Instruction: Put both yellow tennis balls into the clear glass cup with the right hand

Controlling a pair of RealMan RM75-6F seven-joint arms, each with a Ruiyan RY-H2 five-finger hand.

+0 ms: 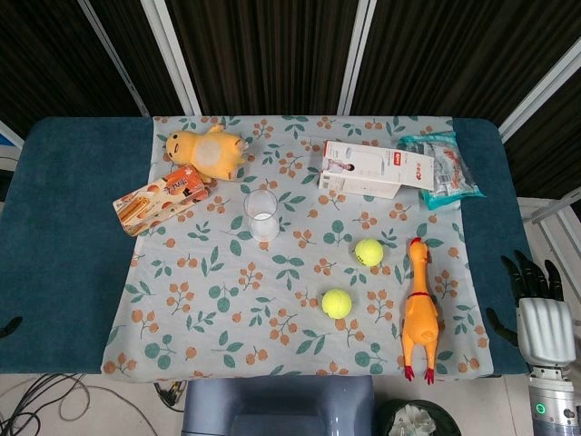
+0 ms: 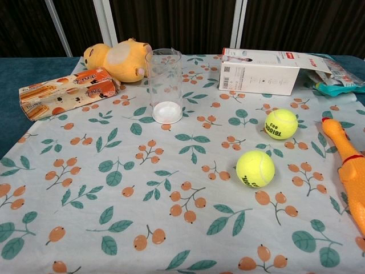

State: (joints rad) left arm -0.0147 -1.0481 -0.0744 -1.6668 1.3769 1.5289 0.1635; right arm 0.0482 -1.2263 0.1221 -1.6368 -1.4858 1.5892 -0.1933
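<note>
Here, right hand (image 1: 536,295) beside table (image 1: 64,245) edge, fingers spread, empty.

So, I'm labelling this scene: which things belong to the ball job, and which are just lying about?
Job: near ball, far ball, glass cup, right hand.
Lying about: plush toy, snack box, white box, packet, rubber chicken.

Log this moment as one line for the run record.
stage: not started | yellow tennis balls: both on cloth | clear glass cup: upright, no ball inside | right hand: open, off table edge
</note>
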